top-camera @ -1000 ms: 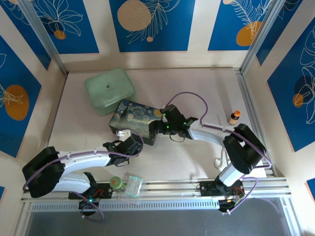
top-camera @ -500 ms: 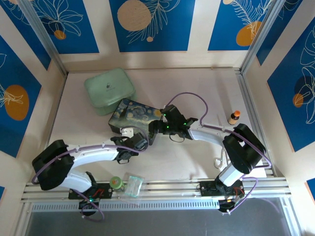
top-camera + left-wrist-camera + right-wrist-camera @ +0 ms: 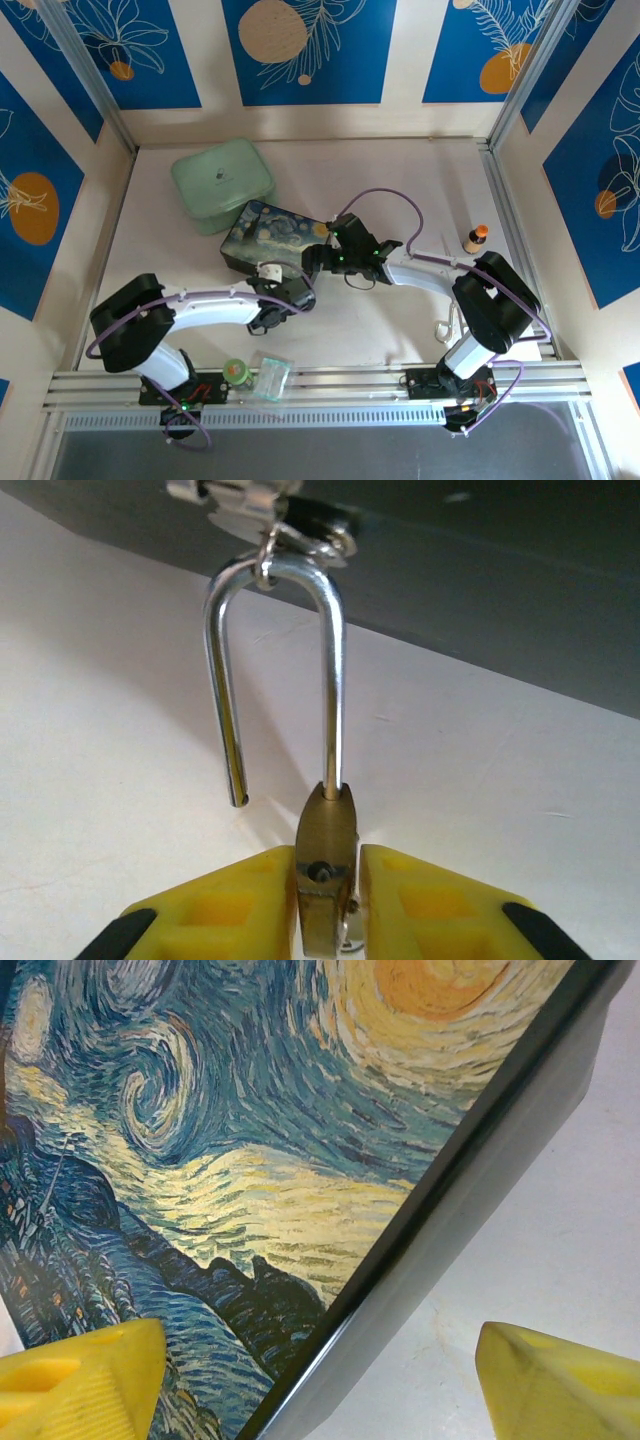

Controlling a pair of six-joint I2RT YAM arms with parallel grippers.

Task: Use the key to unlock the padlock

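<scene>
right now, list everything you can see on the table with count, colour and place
painted box: one, blue and yellow swirls, table centre
padlock: one, brass body, silver shackle sprung open, hooked on the painted box's silver latch
lidded box: one, mint green, far left, behind the painted box
small bottle: one, brown with orange cap, right side
clear container: one, see-through, near rail
green-topped item: one, beside the clear container
left pincer: yellow fingers, shut on the padlock body
right pincer: yellow fingers, open, astride the painted box's edge

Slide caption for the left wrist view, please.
Left hand clamps the brass padlock body, its shackle open, hooked through the latch on the box.
</scene>
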